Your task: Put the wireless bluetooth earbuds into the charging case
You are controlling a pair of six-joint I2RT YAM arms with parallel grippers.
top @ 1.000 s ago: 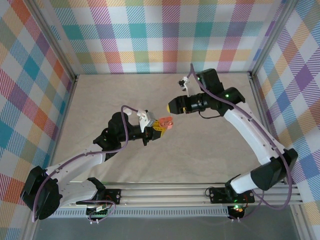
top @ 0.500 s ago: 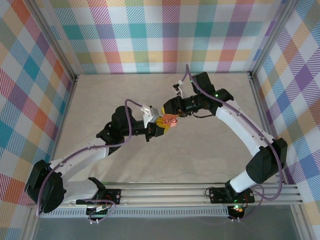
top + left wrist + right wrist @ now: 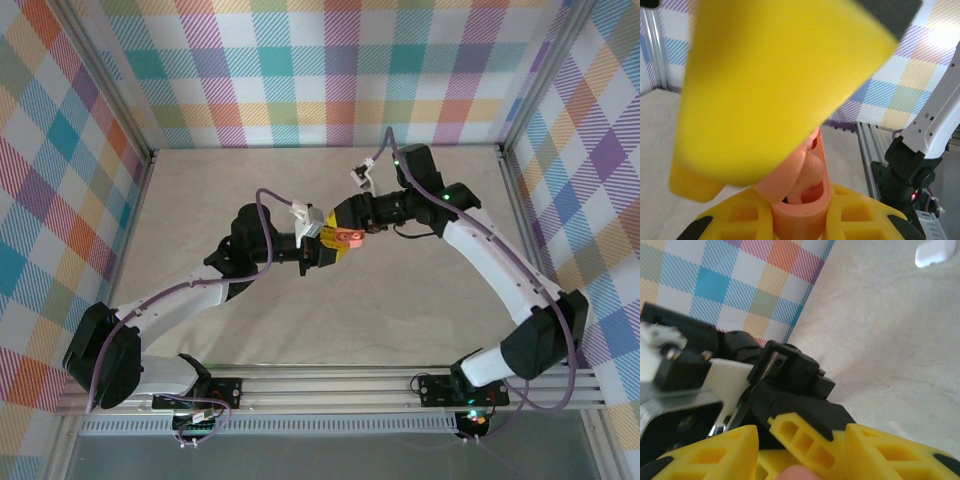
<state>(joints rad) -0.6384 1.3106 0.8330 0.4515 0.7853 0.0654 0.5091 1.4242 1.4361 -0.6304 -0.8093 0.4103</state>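
We are judging the task as partway through, and nothing is plainly going into a case at this instant. Above the pale surface [image 3: 200, 190], the left arm [image 3: 180, 300] is reaching in from 8 o'clock and the right arm [image 3: 500, 270] from 4 o'clock. The two are meeting near the middle.

The left jaws are closed on the orange case [image 3: 350, 238] and are holding it lifted off the surface. The right jaws are hanging just beside it, at about 12 o'clock from it.

In the left wrist view the case [image 3: 802, 215] is sitting pinched between the left jaws, and a rounded orange lump [image 3: 807, 172] is resting in its hollow. We are taking that lump for an earbud already seated, though we cannot be sure.

In the right wrist view a small pinkish tip [image 3: 795, 474] is showing at the 6 o'clock edge, between the right jaws. Those jaws are open, not gripping an earbud.

A white case [image 3: 935, 252] is lying untouched on the surface at 1 o'clock in that view, so we are reckoning its earbuds are left to do.
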